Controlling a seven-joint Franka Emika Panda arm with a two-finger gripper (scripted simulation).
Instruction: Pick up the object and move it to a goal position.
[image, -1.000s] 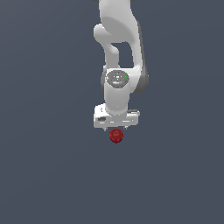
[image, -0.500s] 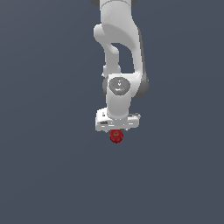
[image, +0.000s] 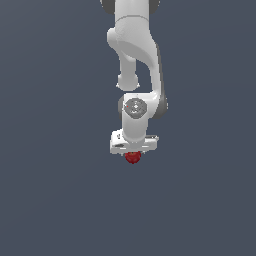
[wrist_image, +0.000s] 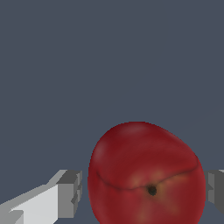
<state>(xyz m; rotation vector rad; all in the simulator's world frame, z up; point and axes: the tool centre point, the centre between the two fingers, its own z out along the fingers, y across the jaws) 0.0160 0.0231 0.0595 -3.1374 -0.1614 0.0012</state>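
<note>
Open hand around the apple on the surface

The hand (image: 132, 156) is open around the apple (wrist_image: 146, 177), which still rests on the surface; a shallow grip could let it slip during a quick move.

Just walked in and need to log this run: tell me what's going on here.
A white Panda arm in a simulator has its gripper around a small dark-red apple. In the wrist view the apple sits between the two grey fingers, stem dimple facing the camera. There is a visible gap on one side, so the fingers are not gripping it yet. In the exterior view the apple shows just under the hand against a plain grey background. No goal marker is visible.
</note>
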